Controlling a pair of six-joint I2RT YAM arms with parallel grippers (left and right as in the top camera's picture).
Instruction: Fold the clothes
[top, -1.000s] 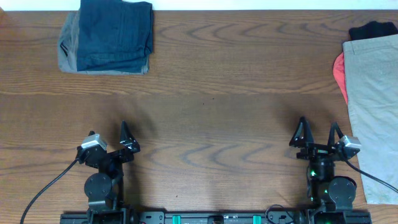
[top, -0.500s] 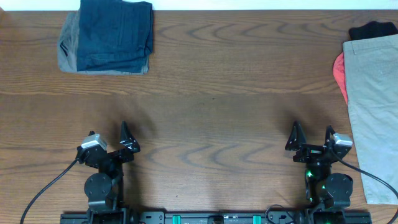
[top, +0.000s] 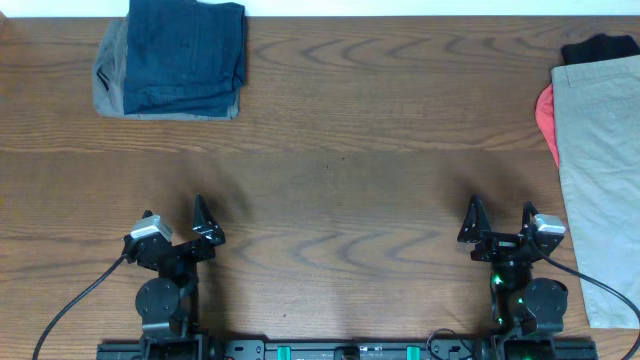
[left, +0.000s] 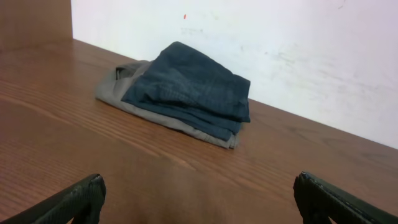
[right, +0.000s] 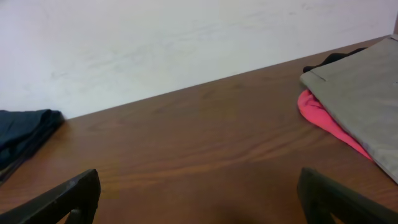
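Note:
The navy-blue shorts (top: 186, 52) lie folded at the table's far left, on top of folded grey-olive shorts (top: 108, 78). Both show in the left wrist view, navy (left: 189, 88) over grey (left: 121, 93), and the navy edge shows in the right wrist view (right: 25, 138). My left gripper (top: 175, 228) is open and empty near the front edge, far from the stack; in its wrist view (left: 199, 199) only bare wood lies between the fingers. My right gripper (top: 500, 225) is open and empty at the front right, also seen in its wrist view (right: 199, 193).
Beige khaki trousers (top: 598, 160) lie along the right edge, over a red garment (top: 546, 118), with a black garment (top: 600, 47) behind them. These also show in the right wrist view, trousers (right: 360, 93) and red garment (right: 323, 118). A white wall (left: 249, 37) stands behind the table.
My right gripper has shifted slightly left and back toward the front edge, still open. The left arm and the clothes have not moved.

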